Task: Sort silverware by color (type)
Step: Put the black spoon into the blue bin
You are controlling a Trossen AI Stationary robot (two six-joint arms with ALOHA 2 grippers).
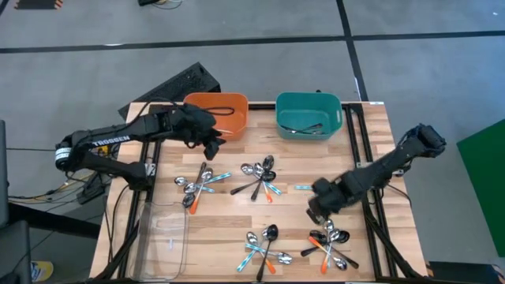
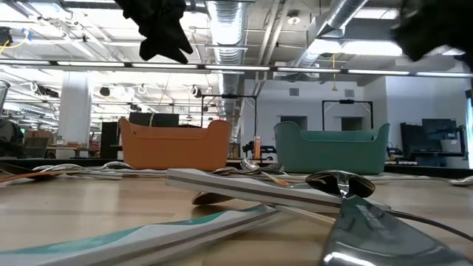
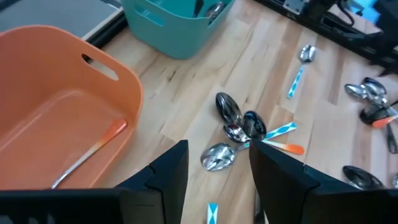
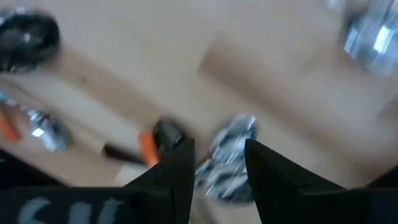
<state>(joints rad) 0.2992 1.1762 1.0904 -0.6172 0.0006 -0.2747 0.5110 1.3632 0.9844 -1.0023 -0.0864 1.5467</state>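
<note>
Silverware lies in several small heaps on the wooden table (image 1: 229, 229): spoons with orange, light-blue and dark handles at the left (image 1: 197, 186), the middle (image 1: 261, 178), the near middle (image 1: 265, 249) and the near right (image 1: 331, 244). My left gripper (image 1: 211, 142) (image 3: 219, 149) hangs open and empty beside the orange bin (image 1: 217, 113), which has an orange-handled spoon (image 3: 93, 152) lying in it. My right gripper (image 1: 318, 209) (image 4: 219, 146) points down, open, just above the near-right heap, and a shiny spoon bowl (image 4: 231, 149) shows past its fingers.
A teal bin (image 1: 308, 115) with dark spoons in it stands at the far edge, right of the orange bin. A clear plastic tray (image 1: 164, 237) lies at the near left. A single light-blue spoon (image 1: 304, 187) lies apart, right of the middle heap.
</note>
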